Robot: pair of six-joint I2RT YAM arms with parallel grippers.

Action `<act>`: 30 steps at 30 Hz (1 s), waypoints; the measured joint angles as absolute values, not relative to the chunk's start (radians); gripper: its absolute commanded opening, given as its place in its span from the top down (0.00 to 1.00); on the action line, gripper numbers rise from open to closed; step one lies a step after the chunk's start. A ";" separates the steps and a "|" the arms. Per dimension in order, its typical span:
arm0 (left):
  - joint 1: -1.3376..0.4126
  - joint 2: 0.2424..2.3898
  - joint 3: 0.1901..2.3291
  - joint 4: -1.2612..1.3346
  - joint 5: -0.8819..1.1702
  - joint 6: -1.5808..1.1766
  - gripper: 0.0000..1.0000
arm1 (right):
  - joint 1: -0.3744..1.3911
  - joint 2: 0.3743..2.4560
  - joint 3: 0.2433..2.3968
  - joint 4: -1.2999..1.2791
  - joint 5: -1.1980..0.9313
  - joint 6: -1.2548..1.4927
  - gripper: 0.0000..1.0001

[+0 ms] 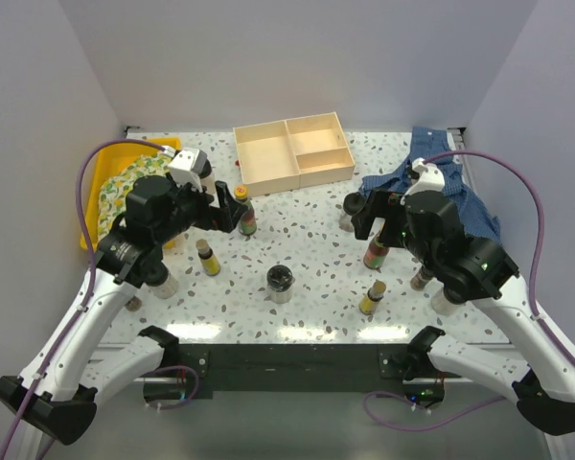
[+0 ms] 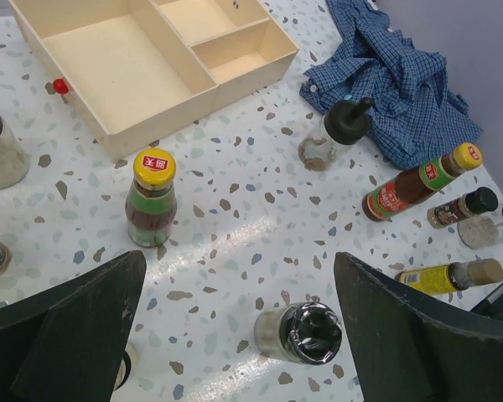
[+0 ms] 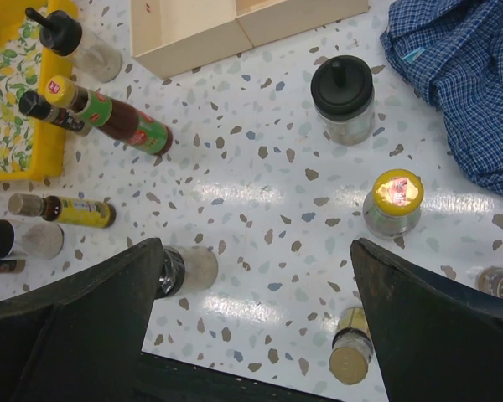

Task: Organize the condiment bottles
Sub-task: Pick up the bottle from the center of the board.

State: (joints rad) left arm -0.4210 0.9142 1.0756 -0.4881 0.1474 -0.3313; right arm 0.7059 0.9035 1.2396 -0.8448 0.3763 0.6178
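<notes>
Several condiment bottles stand scattered on the speckled table. A black-lidded jar (image 1: 280,283) stands at the centre front; it shows between my left fingers in the left wrist view (image 2: 302,333). A yellow-capped brown bottle (image 1: 242,211) (image 2: 151,197) stands just beyond my left gripper (image 1: 227,207) (image 2: 243,335), which is open and empty above the table. A slim red sauce bottle (image 1: 376,251) (image 2: 411,188) and a small yellow bottle (image 1: 371,299) (image 3: 352,352) stand near my right gripper (image 1: 364,217) (image 3: 256,327), which is also open and empty. A spout-lidded jar (image 2: 335,134) (image 3: 342,96) stands by the shirt.
The pale wooden divided box (image 1: 292,150) (image 2: 151,59) sits at the back centre. A yellow tray (image 1: 125,192) (image 3: 8,109) with a patterned cloth lies at the left. A blue checked shirt (image 1: 441,182) (image 2: 402,75) is crumpled at the right. White walls close in the sides.
</notes>
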 measured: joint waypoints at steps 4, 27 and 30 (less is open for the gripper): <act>-0.421 0.914 1.076 -0.488 0.148 -0.331 0.00 | 0.706 0.903 1.240 -0.846 0.376 0.618 0.01; -0.421 0.981 1.132 -0.765 -0.411 -0.546 0.07 | 0.706 0.845 1.177 -0.794 0.312 0.562 0.02; -0.419 0.973 1.136 -0.847 -0.531 -0.606 0.09 | 0.706 0.841 1.167 -0.784 0.296 0.551 0.02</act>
State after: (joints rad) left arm -0.4187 0.9730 1.1358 -0.8474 -0.5308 -0.6064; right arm 0.7059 0.8413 1.1667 -0.7841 0.2962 0.5510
